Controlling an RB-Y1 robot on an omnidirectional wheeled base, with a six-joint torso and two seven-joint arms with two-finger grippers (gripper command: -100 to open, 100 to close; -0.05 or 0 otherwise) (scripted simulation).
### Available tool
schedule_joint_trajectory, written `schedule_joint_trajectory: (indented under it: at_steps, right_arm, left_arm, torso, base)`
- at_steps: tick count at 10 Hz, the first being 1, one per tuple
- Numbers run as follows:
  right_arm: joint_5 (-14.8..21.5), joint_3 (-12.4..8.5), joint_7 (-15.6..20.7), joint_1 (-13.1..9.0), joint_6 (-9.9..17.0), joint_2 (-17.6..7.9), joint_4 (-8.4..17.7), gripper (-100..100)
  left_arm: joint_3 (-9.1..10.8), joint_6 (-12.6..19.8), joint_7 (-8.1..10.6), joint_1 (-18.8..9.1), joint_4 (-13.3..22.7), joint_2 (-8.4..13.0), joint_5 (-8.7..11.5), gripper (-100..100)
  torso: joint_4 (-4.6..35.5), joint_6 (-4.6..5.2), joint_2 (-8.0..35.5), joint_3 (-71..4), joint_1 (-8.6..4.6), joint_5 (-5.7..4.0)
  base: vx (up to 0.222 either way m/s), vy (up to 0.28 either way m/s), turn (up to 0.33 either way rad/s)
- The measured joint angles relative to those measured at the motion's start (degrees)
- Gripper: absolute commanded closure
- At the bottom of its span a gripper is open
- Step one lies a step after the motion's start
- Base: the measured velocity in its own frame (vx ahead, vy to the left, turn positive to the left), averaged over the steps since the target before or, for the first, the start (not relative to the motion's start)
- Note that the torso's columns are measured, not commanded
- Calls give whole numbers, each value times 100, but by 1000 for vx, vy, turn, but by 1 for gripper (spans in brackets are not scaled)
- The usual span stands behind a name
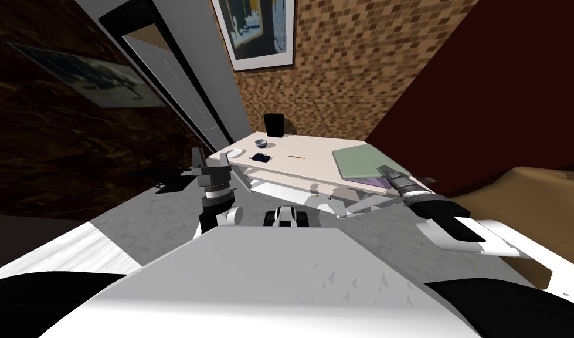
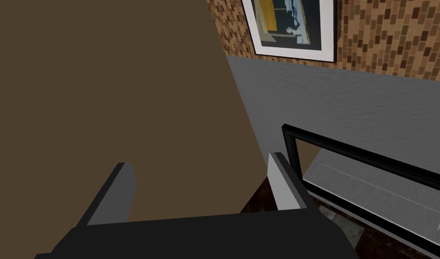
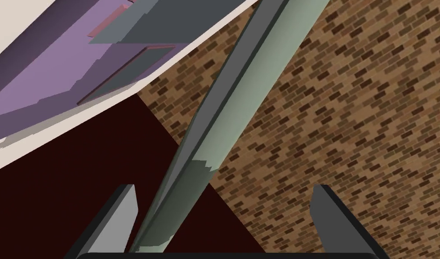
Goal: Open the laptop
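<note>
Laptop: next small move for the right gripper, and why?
Probably swing the right gripper up and back to raise the green lid further. The lid already stands partly off the purple base, and its edge sits between the open fingers, close to one of them.

Pale desk (image 1: pixel 315 146) with six things on top.
A black box (image 1: pixel 274 124) stands at the back, with a bowl (image 1: pixel 261 143) just before it. Nearer lie a white thing (image 1: pixel 235 153), a dark thing (image 1: pixel 260 156) and a pencil (image 1: pixel 296 156). A green-grey laptop (image 1: pixel 364 161) lies at the right.
</note>
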Motion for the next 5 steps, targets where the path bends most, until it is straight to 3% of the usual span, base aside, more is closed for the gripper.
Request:
schedule_joint_trajectory:
  at_steps: [5]
  right_arm:
    - [-163,-305,-254,373,284,-326,-502,-100]
  left_arm:
    - [0,0,0,-1,0,0,0,0]
  torso:
    - [21,5,47,28,16,15]
  base:
    - [29,-14,-59]
